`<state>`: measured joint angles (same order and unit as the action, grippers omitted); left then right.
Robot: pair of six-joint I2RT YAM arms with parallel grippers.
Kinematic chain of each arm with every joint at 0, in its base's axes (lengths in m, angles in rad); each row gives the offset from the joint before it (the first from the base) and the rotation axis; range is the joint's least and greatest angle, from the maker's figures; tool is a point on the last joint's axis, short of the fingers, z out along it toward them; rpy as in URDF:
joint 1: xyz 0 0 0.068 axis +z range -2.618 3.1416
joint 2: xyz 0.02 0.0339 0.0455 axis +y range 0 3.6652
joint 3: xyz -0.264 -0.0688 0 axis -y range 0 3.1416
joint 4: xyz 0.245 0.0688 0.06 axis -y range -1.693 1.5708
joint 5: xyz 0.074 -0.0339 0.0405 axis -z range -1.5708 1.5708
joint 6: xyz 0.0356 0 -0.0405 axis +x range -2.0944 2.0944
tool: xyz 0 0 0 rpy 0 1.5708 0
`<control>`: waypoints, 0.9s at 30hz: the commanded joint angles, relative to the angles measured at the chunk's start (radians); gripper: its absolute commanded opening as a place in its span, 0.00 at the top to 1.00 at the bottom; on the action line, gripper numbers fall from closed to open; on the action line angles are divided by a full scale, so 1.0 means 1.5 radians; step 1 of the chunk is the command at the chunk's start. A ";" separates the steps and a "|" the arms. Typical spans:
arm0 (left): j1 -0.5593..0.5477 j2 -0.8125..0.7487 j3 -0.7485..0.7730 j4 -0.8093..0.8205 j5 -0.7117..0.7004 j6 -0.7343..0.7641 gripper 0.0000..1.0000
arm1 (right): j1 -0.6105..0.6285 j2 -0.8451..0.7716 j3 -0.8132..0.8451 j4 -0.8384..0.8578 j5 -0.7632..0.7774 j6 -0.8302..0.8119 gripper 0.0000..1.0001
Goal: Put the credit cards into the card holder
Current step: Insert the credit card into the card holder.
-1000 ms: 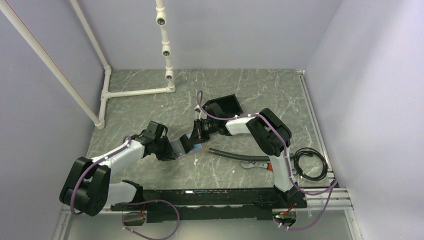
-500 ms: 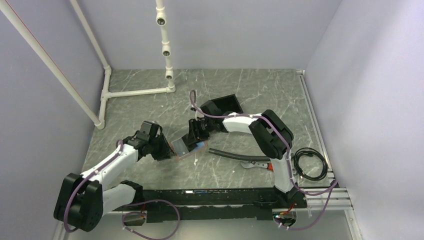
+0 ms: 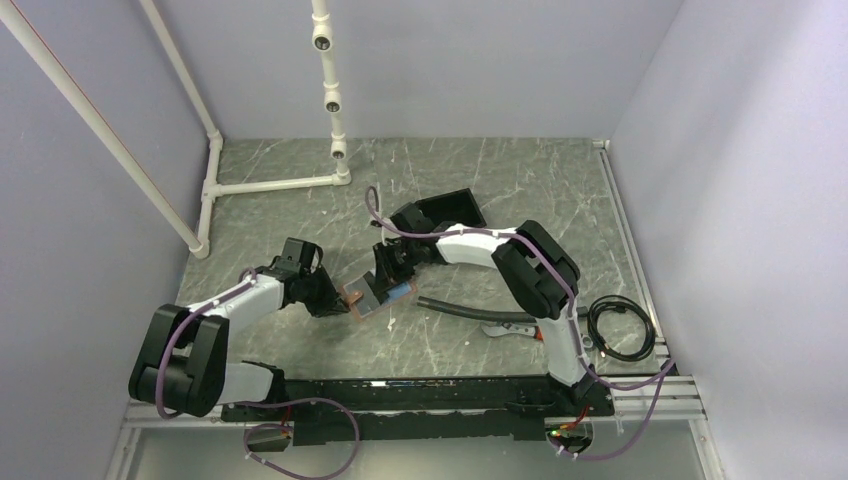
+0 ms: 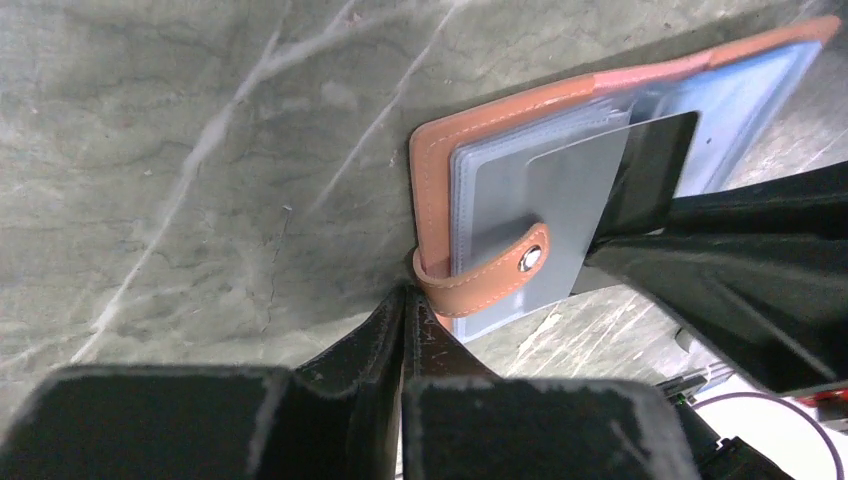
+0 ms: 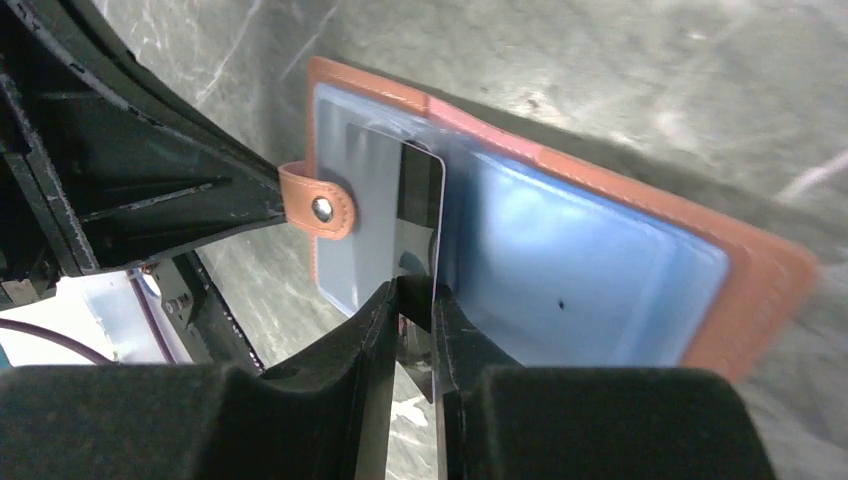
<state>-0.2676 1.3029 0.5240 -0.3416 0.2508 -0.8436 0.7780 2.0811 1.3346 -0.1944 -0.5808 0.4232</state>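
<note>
The card holder (image 3: 362, 296), a tan leather wallet with clear blue-grey sleeves, lies open on the table between my grippers. My left gripper (image 4: 405, 300) is shut, with its tips pinched at the base of the snap strap (image 4: 500, 270) on the holder's left edge (image 4: 430, 180). My right gripper (image 5: 415, 295) is slightly open around a dark grey credit card (image 5: 420, 215) that stands on edge, its far end inside a sleeve of the holder (image 5: 600, 290). The same card shows in the left wrist view (image 4: 600, 180). No other cards are in view.
A black plastic box (image 3: 445, 212) stands behind the right arm. A black hose (image 3: 465, 308), a red-handled tool (image 3: 510, 330) and a coiled cable (image 3: 618, 328) lie at the right. A white pipe frame (image 3: 270, 185) stands at the back left.
The card holder is about where it was, still open on the table. My left gripper has barely moved. My right gripper stayed about in place with the card.
</note>
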 commanded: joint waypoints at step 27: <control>-0.001 0.031 -0.033 0.092 0.042 -0.012 0.94 | 0.130 -0.017 0.036 -0.046 0.102 -0.056 0.56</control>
<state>-0.2573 1.3136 0.4839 -0.2356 0.3286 -0.8577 0.8722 2.0464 1.3621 -0.2787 -0.4408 0.3492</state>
